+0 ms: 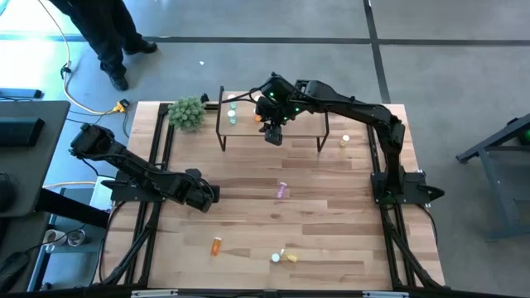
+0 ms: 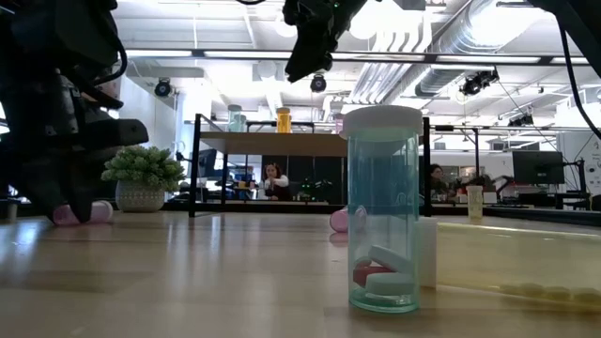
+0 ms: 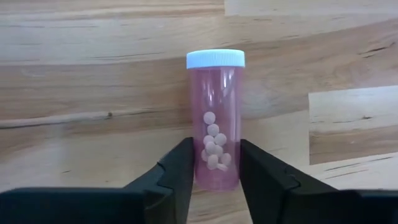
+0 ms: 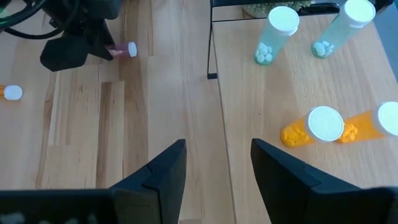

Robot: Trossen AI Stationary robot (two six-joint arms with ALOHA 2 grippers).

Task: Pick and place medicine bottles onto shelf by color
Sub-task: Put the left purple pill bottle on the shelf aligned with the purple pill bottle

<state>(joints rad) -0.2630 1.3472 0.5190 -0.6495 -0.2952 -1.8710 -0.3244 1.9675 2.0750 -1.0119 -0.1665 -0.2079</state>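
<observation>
Our left gripper [image 3: 214, 171] clamps the translucent pink pill bottle [image 3: 215, 118], its long axis running forward past the fingertips. Our right gripper [image 4: 214, 168] hangs partly open and empty over the small light-wood shelf [image 4: 273, 93].

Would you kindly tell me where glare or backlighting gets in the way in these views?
Low view: bright ceiling lights backlight the right gripper, leaving it a dark silhouette. Left wrist view: even light, no glare on the pink bottle in the left gripper. Right wrist view: even light over the shelf.
</observation>
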